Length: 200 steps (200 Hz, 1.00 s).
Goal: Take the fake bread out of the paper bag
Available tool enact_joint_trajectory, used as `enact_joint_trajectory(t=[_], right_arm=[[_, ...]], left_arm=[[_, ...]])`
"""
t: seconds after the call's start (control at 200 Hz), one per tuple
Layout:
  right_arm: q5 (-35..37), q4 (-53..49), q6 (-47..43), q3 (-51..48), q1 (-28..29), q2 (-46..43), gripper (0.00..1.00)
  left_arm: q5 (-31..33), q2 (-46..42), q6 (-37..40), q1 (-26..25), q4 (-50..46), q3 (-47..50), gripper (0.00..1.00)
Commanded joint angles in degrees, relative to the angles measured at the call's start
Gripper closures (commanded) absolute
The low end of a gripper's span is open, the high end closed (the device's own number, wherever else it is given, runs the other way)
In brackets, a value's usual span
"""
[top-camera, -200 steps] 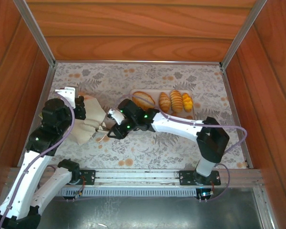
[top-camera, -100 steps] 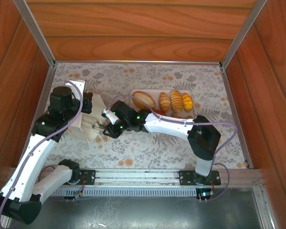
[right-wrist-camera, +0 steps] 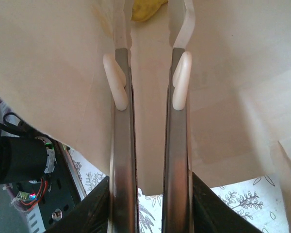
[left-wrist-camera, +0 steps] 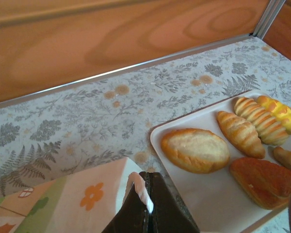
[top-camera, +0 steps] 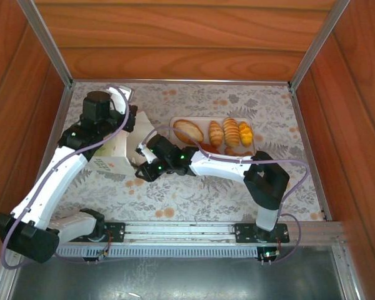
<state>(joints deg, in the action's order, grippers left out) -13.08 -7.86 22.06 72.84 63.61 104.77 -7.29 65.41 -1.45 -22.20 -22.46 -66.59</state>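
Left pincer (left-wrist-camera: 149, 208) clamped the paper bag (top-camera: 112, 156) near the surface's (top-camera: 194, 200) left edge. Right pincer (right-wrist-camera: 150, 73), apart and empty inside it, faced a yellow bread piece (right-wrist-camera: 144, 9). Snagging could tear the paper.

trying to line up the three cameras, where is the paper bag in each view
top external: paper bag left of centre.
left wrist: bottom left corner, printed face showing, an edge pinched in the left gripper.
right wrist: its cream inside walls surround the open right gripper.
shared landmark: floral table cover.
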Motion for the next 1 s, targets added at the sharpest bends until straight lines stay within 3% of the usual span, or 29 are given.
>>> enact_joint_trajectory(t=[0.0,0.26,0.535,0.995], right_arm=[[0.33,6.08,2.50,0.19,-0.14,1.84,0.64],[0.33,5.90,-0.61,6.17,1.81,6.86,0.65],[3.52,8.13,-0.90,5.19,2.06,6.37,0.64],[1.83,4.91,-3.13,-0.79,-1.00,-1.60,0.61]], left_arm=[[1.06,0.49,1.31,-0.52,4.59,-1.53,1.00],[4.45,-0.35,0.63,-0.59,7.34,-0.57,1.00],[6.32,-1.34,0.33,-0.68,6.32,1.19,1.00],[12.89,-17.90,-1.69,-0.66,-4.01,11.56,1.00]])
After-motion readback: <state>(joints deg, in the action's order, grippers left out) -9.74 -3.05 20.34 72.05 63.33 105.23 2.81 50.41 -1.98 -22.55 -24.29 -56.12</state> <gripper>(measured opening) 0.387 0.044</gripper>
